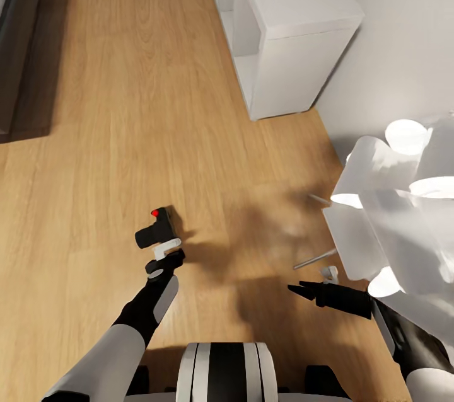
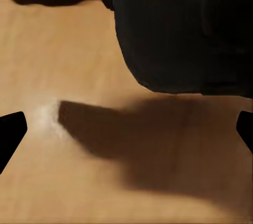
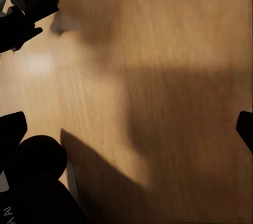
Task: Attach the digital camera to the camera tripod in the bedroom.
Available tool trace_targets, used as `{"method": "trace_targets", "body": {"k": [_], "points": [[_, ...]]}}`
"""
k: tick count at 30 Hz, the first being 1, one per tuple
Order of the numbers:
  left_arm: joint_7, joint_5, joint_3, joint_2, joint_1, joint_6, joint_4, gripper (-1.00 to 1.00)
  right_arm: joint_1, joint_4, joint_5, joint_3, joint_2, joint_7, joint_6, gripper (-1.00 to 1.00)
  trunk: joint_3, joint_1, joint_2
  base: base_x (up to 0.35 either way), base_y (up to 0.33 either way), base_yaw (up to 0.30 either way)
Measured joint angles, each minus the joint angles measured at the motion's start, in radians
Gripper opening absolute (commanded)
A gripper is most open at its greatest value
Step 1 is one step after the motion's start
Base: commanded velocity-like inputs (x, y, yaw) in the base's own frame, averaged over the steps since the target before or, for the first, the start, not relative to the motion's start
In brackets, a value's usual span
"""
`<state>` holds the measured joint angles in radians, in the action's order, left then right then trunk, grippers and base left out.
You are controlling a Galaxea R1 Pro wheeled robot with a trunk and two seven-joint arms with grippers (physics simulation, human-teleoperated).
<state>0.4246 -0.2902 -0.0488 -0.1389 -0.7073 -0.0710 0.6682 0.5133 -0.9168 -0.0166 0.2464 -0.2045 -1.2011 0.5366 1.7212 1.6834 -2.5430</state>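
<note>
The digital camera (image 1: 157, 227), small and black with a red button on top, lies on the light wood floor in front of me. My left gripper (image 1: 166, 255) stands open right behind it, low over the floor. In the left wrist view the camera's black body (image 2: 184, 29) looms just beyond the open fingertips (image 2: 11, 129). Two silver legs of the camera tripod (image 1: 315, 258) poke out at the right; the rest is hidden behind a white lamp. My right gripper (image 1: 301, 290) hovers open near those legs, holding nothing.
A white petal-shaped lamp (image 1: 391, 200) fills the right side and covers most of the tripod. White cube shelves (image 1: 284, 30) stand against the wall at the back right. A dark grey bed frame (image 1: 16, 43) runs along the far left.
</note>
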Motion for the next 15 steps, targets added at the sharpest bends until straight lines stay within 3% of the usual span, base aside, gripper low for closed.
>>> {"method": "trace_targets", "body": {"k": [6, 15], "points": [[0.001, 0.002, 0.0, 0.0, 0.0, 0.002, 0.0, 1.0, 0.0, 0.0, 0.0, -0.001, 0.0, 0.0, 0.0, 1.0, 0.0, 0.0, 0.0, 0.0, 0.0, -0.108], [0.002, 0.003, 0.0, -0.001, 0.0, 0.003, 0.0, 1.0, 0.0, 0.0, 0.0, -0.003, 0.0, -0.001, -0.001, 1.0, 0.0, 0.0, 0.0, 0.0, 0.0, -0.022]]}}
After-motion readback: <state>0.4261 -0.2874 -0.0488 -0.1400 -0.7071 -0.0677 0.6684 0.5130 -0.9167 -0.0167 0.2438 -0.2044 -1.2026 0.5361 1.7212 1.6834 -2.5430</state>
